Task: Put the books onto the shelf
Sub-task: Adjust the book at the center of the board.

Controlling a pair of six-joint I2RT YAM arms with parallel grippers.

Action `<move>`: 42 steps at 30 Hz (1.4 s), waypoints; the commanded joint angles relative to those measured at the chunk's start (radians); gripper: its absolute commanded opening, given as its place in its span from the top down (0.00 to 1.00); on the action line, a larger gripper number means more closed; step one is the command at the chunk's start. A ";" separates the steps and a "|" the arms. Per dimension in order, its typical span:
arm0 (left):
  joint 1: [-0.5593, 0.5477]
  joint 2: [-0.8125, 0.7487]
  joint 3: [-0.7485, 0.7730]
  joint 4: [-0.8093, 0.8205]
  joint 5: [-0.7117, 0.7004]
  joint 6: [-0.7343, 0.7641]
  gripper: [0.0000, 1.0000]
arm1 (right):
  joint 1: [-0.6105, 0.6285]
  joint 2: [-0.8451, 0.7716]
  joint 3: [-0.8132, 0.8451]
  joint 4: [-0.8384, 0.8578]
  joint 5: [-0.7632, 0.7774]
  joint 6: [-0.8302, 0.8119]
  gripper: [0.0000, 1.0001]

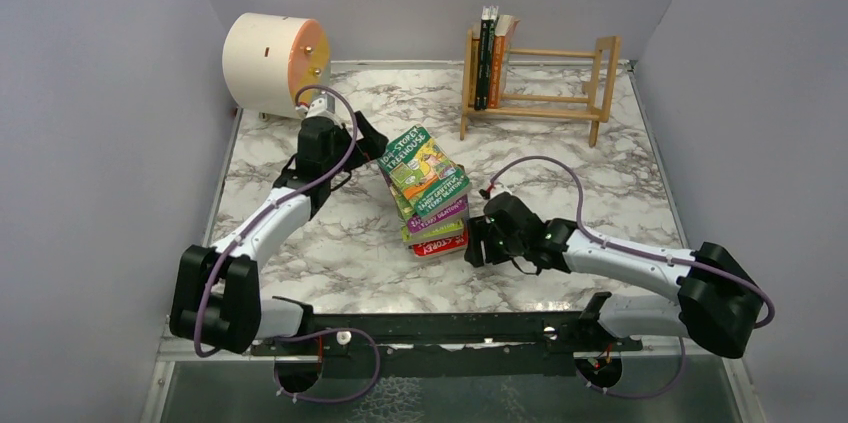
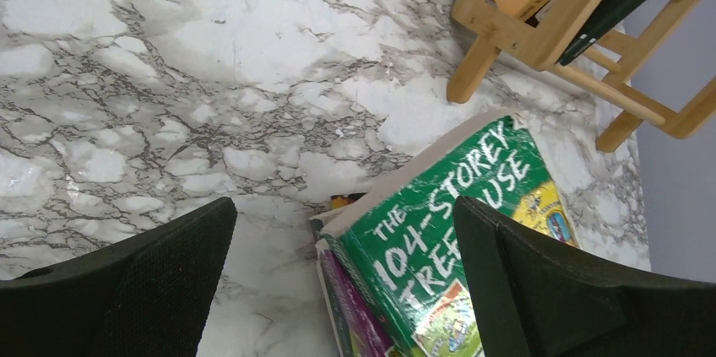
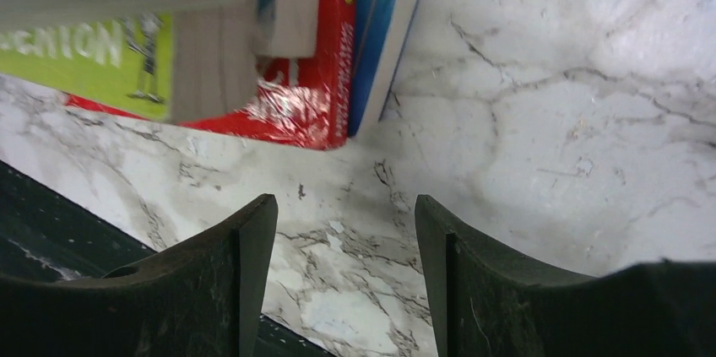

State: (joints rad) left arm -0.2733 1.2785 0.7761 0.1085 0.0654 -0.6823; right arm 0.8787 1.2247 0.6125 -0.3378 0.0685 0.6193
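At the far right of the table (image 1: pixel 300 253), the shelf (image 1: pixel 545 108) holds a few upright books (image 1: pixel 490 58); the unshelved stack (image 1: pixel 432 205) lies mid-table. The left gripper (image 1: pixel 366 137) hovers at the top green book (image 2: pixel 456 230), fingers wide apart; the right gripper (image 3: pixel 346 209), parted and empty, sits beside the stack

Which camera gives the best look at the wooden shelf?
The top external view: the whole shelf shows, with books standing at its left end. The left wrist view catches parts of both end frames; the right wrist view shows none.
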 commanded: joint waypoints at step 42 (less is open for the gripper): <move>0.068 0.224 -0.059 0.239 0.243 -0.024 0.03 | 0.017 0.128 -0.124 0.445 0.305 0.031 0.39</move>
State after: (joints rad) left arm -0.2031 1.5684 0.7868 0.3939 0.2825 -0.7109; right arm 0.9104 1.3060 0.4500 0.0425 0.2611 0.6353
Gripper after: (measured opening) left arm 0.972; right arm 0.603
